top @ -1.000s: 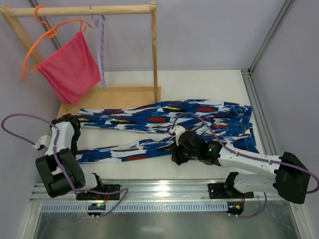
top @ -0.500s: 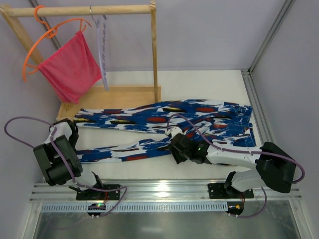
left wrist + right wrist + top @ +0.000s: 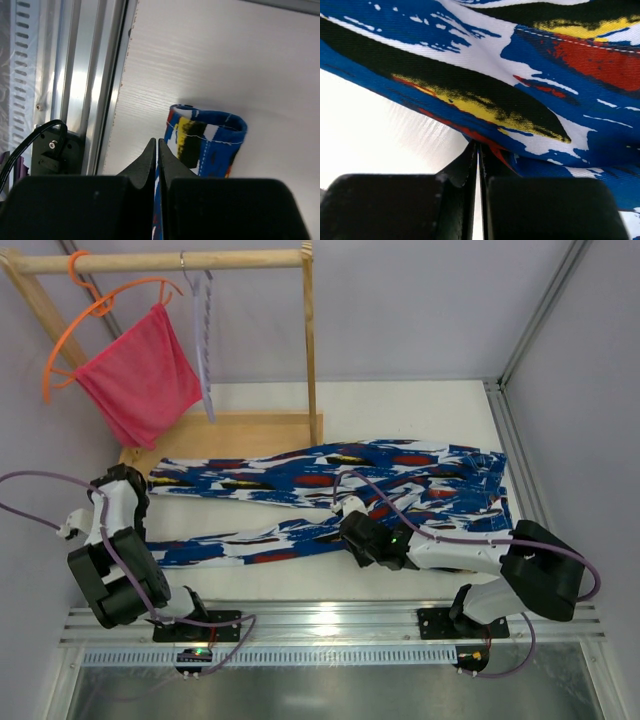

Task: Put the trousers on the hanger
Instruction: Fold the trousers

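The trousers [image 3: 400, 475] lie flat on the table [image 3: 400, 405], waist to the right and both legs stretched out to the left, in front of the wooden rack [image 3: 160, 260]. The hanger [image 3: 203, 340] is on the rack's rail, hooked beside an orange hanger [image 3: 60, 350] that carries a pink cloth [image 3: 140, 380], well apart from the trousers. The left gripper [image 3: 157, 145] is at the left end of the legs. Its jaws are pressed together at the edge of a cuff [image 3: 207, 132], and a sliver of blue print shows in the slit between them (the cuff itself stands open like a loop just to the right). The right gripper [image 3: 479, 147] is low at the near edge of the cloth, about midway along the nearer leg. Its jaws are together too, the tips nipping the red-and-blue rim of a fold that is raised a little above the tabletop.
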Tool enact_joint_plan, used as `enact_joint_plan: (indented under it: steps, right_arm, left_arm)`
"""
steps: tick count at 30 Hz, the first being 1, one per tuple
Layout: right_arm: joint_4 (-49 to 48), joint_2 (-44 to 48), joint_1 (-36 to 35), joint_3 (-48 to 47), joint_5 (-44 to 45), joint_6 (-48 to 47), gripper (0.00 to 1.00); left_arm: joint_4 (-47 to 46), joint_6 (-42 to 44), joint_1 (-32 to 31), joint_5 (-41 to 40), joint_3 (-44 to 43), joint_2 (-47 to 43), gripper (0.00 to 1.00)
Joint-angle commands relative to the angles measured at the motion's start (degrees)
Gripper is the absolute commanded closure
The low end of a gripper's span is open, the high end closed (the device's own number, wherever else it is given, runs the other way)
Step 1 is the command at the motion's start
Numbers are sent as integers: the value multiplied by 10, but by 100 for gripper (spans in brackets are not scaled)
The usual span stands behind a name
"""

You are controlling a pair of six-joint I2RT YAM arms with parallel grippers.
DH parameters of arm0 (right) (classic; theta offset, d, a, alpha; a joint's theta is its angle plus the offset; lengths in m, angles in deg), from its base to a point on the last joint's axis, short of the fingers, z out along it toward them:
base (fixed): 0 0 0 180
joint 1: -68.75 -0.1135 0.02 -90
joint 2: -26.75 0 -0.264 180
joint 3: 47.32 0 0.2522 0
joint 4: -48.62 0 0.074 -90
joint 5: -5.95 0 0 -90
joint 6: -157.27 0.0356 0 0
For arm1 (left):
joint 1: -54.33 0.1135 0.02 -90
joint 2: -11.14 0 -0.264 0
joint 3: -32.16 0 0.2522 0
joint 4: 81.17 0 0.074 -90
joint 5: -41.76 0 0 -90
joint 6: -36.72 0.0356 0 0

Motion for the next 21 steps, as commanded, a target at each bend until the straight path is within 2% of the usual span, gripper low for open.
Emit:
enact_joint_plan:
  steps: [1,4,6,7,8,11,17,21]
  right_arm:
    - [-22,19,-7,6,-10,11,96]
    - [-26,60,-7,23,-35,19,96]
    - [-27,86,-7,30,-39,22,96]
    - [-29,91,-7,32,-40,23,96]
    - [-33,95,-7,32,-42,24,96]
    - [-40,90,-7,30,-42,26,96]
    - [-46,80,-7,21,-39,21,96]
    - [-44,89,-7,21,-27,19,94]
  left_arm:
    - [14,9,1,-23,-34,-17,100]
    - [21,14,1,-34,-37,-21,99]
    - [18,12,2,-32,-11,-28,92]
    - [16,11,3,-30,-2,-33,83]
    - [11,5,2,-27,7,-48,57]
    - [-26,21,6,-4,46,-84,38]
    - [-77,40,11,27,78,-99,35]
    - [-88,29,14,45,96,-45,34]
